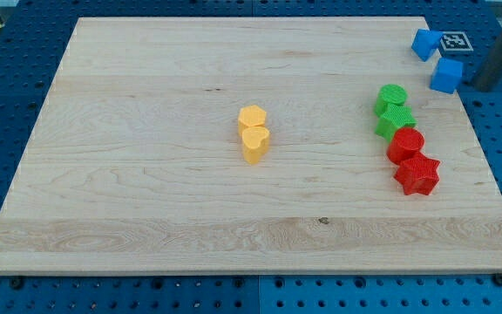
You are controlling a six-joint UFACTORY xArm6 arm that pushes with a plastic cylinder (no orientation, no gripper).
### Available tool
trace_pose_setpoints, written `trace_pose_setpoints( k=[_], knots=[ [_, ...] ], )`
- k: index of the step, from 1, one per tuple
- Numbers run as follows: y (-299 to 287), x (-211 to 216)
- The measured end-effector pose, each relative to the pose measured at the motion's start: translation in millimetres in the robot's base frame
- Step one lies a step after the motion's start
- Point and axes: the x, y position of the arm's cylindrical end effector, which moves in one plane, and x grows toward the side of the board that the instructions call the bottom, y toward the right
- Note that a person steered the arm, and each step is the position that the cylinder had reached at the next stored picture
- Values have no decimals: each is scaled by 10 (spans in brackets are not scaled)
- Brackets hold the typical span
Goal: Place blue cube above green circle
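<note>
The blue cube (446, 76) sits at the board's right edge near the view's top right. The green circle (391, 97) lies to its lower left, a short gap away, touching a green star (396, 120) below it. My tip (481, 85) is the lower end of a dark rod entering from the view's top right. It stands just right of the blue cube, off the wooden board's edge, close to the cube; I cannot tell if it touches it.
A second blue block (425, 44) lies above the cube at the board's top right corner, beside a black-and-white marker tag (454, 40). A red circle (405, 144) and a red star (417, 174) continue the column below the green star. A yellow hexagon (252, 117) and a yellow heart (255, 142) touch mid-board.
</note>
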Motion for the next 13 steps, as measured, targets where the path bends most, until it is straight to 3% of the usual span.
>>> trace_pose_setpoints(
  k=[2,4,13],
  knots=[
    [-257,24],
    [-41,-83],
    [-524,-205]
  ],
)
